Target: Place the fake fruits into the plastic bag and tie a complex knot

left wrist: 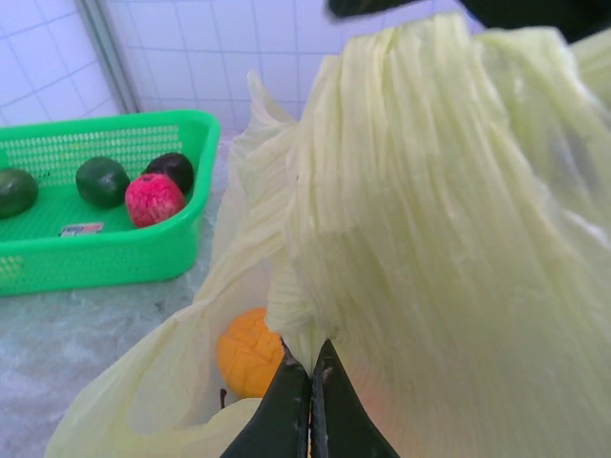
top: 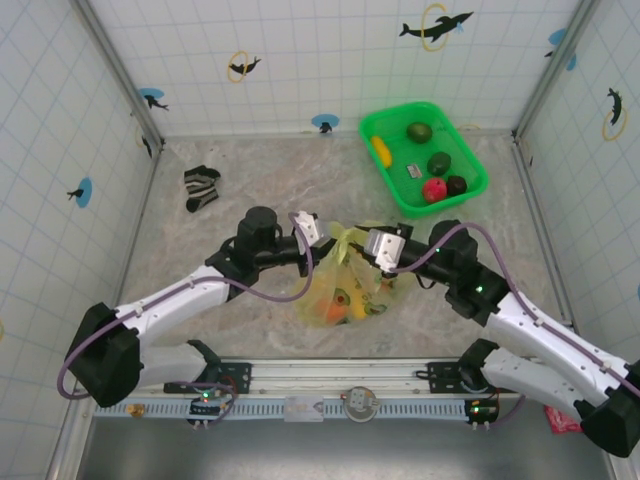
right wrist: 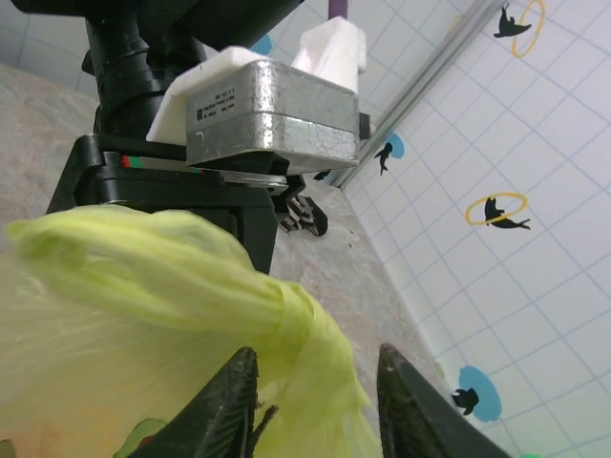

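Observation:
The pale-yellow plastic bag (top: 345,285) lies mid-table between both arms, with an orange fruit (left wrist: 250,351) and other fake fruits inside. My left gripper (left wrist: 310,358) is shut on a gathered fold of the bag's film at its top left (top: 325,235). My right gripper (right wrist: 318,351) is open at the bag's top right (top: 368,248). The bag's twisted handle runs between its spread jaws, and a knot-like wrap (right wrist: 291,320) sits on it. Several more fruits lie in the green basket (top: 395,190): yellow (top: 381,151), green (top: 419,132), red (top: 434,190) and dark brown (top: 456,185).
A striped sock (top: 201,187) lies at the back left of the table. The green basket (left wrist: 115,258) stands at the back right, close to the tiled walls. Both arm bases sit on the rail along the near edge.

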Controlling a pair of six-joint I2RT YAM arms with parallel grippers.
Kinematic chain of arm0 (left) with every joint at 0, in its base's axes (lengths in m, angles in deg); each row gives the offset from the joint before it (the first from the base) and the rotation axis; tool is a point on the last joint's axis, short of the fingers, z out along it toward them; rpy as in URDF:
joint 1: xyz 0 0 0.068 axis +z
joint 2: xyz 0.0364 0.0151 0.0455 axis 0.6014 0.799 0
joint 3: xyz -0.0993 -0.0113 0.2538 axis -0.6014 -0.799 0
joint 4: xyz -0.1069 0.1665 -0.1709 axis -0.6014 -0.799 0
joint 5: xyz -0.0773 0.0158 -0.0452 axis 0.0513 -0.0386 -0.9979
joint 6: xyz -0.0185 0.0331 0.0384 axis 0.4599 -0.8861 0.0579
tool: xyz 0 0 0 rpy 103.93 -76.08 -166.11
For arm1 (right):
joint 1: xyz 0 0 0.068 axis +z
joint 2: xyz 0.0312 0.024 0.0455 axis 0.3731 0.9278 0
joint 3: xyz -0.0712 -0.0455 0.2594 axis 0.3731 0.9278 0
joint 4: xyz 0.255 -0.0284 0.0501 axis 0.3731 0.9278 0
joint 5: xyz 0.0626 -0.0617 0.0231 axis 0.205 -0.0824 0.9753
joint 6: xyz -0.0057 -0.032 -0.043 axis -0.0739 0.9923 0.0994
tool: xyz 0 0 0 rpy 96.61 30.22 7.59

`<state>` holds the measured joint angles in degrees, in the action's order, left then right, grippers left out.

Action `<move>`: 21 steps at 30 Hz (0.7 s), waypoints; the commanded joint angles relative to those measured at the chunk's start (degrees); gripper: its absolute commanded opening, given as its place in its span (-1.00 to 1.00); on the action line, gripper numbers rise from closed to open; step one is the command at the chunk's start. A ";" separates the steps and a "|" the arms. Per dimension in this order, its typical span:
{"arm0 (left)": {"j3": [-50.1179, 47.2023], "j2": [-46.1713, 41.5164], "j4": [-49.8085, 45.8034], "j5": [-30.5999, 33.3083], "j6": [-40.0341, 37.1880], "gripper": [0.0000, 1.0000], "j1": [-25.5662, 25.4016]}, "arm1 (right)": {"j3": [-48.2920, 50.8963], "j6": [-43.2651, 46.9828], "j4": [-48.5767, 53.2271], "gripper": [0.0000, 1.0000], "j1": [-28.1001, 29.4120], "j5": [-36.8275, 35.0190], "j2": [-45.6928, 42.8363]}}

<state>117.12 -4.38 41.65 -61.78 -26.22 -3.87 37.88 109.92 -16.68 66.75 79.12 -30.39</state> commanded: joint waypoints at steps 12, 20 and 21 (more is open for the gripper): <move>-5.78 -4.24 8.42 4.39 7.54 -1.00 -0.29 | 8.00 -25.65 -16.72 0.04 8.16 -8.91 -7.10; -7.00 -4.88 8.69 9.99 8.29 -1.00 -1.38 | 5.69 -53.84 -13.52 -0.10 10.71 -19.97 -6.01; -7.13 -4.90 8.47 10.69 7.95 -1.00 -1.71 | 5.62 -55.89 -13.39 -0.09 10.71 -19.95 -6.30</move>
<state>111.08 -8.01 48.60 -54.06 -18.89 -4.70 44.87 66.91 -28.68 77.00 63.60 -35.51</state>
